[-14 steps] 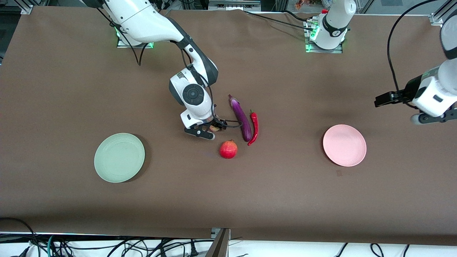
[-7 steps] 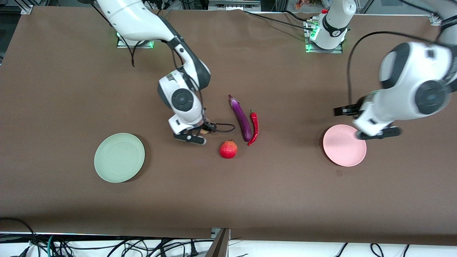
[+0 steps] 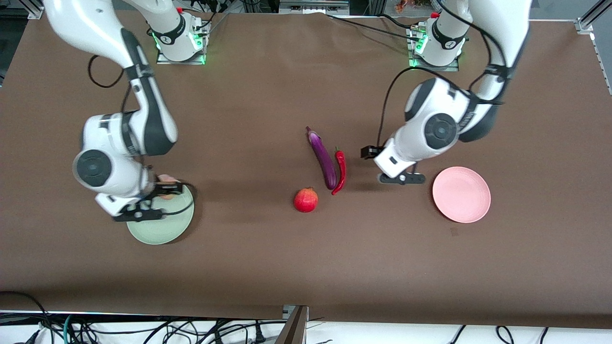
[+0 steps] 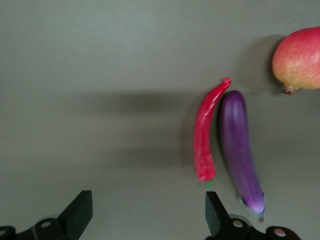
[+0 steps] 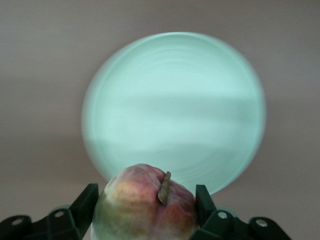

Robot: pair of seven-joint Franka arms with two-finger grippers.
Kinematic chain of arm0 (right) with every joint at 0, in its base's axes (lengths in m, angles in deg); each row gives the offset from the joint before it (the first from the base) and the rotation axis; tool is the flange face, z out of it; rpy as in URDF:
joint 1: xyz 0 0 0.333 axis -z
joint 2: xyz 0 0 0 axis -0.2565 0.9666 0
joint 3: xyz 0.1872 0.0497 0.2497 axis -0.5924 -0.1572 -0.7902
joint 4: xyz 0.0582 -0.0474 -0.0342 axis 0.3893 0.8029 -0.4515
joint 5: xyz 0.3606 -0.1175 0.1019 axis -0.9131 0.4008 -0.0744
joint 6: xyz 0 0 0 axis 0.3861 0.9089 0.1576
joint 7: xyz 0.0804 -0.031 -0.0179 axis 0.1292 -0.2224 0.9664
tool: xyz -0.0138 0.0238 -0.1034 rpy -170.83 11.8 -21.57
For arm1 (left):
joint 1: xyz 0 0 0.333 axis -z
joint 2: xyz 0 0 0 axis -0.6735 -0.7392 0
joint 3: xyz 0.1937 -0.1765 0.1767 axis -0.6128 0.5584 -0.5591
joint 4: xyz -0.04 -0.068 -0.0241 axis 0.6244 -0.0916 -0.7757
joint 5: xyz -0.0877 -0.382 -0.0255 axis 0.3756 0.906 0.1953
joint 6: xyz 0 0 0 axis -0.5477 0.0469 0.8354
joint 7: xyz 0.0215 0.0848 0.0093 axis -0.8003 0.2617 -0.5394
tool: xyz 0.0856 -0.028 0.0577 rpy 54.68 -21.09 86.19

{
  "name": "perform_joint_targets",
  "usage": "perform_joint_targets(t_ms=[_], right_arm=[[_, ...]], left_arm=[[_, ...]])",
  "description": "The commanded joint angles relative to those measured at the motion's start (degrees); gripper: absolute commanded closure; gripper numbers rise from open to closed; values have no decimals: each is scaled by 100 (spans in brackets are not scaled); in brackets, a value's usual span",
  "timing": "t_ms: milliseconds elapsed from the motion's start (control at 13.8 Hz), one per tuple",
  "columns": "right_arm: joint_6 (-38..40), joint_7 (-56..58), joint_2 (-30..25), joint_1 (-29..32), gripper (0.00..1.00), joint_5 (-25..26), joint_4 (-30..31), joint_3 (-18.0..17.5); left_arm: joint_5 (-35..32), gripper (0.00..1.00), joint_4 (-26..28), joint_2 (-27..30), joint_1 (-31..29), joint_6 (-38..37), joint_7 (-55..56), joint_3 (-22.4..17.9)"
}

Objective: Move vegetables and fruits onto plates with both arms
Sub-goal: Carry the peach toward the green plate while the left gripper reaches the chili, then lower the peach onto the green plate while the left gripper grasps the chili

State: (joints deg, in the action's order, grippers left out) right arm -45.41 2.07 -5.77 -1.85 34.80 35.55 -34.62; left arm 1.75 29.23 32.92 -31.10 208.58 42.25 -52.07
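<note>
Over the mint green plate (image 3: 165,228) the right pincer (image 5: 145,212) is pinching the peach (image 5: 145,202), while the left pincer (image 4: 147,212), spread wide, hangs beside the chili pepper (image 3: 340,171) lying lengthwise on the counter (image 3: 267,248).

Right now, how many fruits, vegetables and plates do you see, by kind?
Fruits: 2, the peach in the right gripper and the red fruit.
Vegetables: 2, the eggplant and the chili pepper.
Plates: 2, the green plate and the pink plate.
Total: 6.
</note>
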Motion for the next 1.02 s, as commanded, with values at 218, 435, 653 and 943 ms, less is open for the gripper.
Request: perform_joint_targets(t_ms=[218, 435, 653, 943], right_arm=[[-850, 795, 541, 695, 71, -747, 210, -53], [-850, 708, 778, 669, 65, -810, -78, -53], [-850, 559, 831, 564, 1, -819, -273, -70], [-421, -308, 770, 126, 1, -810, -790, -71]], left_arm=[[126, 9, 734, -477, 309, 1899, 386, 154], [108, 19, 707, -671, 344, 1926, 386, 145], [108, 19, 532, -803, 379, 1927, 483, 145], [91, 22, 216, -1101, 388, 1927, 597, 137]])
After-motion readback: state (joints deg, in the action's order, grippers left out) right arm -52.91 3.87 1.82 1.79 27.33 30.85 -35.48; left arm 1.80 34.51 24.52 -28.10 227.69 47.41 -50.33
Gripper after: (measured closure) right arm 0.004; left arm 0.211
